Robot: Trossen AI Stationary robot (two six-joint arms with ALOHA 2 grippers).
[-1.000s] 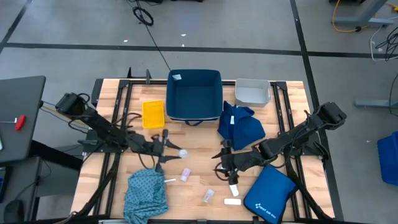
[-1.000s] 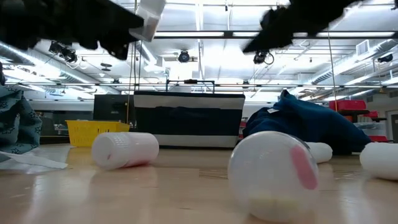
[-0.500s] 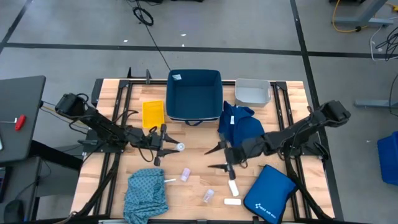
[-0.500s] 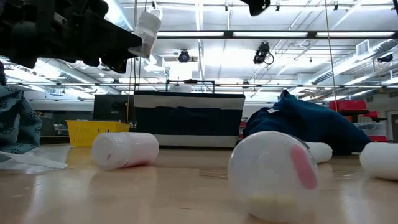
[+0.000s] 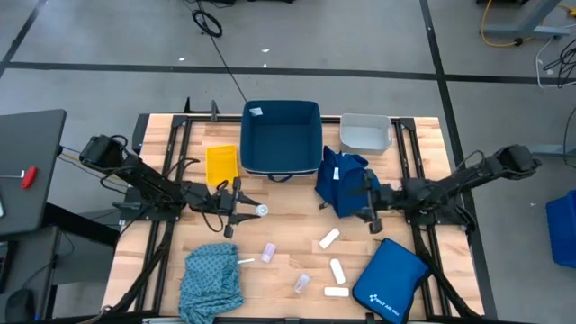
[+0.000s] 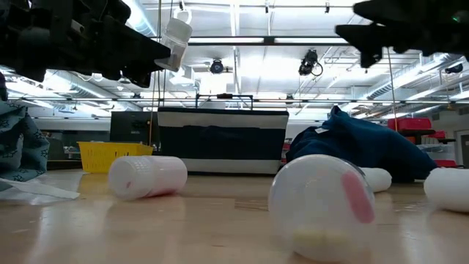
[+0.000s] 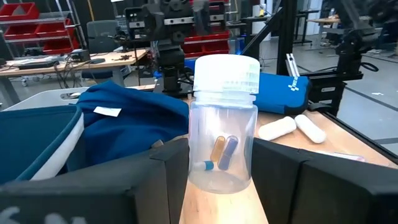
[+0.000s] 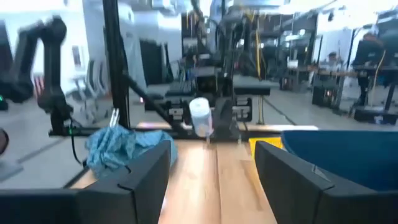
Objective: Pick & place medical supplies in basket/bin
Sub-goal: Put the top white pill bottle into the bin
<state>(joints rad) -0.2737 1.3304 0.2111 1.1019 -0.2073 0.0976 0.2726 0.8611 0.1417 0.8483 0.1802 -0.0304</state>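
My left gripper [image 5: 245,211] is shut on a clear vial [image 7: 222,124] with a white cap, raised above the table near the yellow tub [image 5: 221,164]. My right gripper [image 5: 367,207] hangs open at the dark blue cloth's [image 5: 346,183] right edge and touches nothing. Two more vials [image 5: 268,251] [image 5: 301,283] and three white packets [image 5: 329,238] [image 5: 337,269] [image 5: 335,292] lie on the wood. The teal cloth [image 5: 211,279] lies crumpled at the near edge. The navy tub [image 5: 281,139] and grey tub [image 5: 365,133] stand at the far edge. My left gripper pinches the vial's lower body [image 7: 219,171] between its two fingers [image 7: 165,177], coming about level from the table's left. The vial stands nearly upright with its cap [image 6: 178,28] on top, lifted clear of the table. Small capsules show inside it.
A flat royal-blue pouch [image 5: 389,279] lies at the near right corner. The dark blue cloth leans against the navy tub's right side. Bare wood shows between the two grippers. Black frame rails run along both table sides.
My right gripper has drawn back from the packets toward the table's right and far side, ending beside the dark blue cloth; a white packet now shows where it was. My left gripper has carried the vial slightly toward the far edge.
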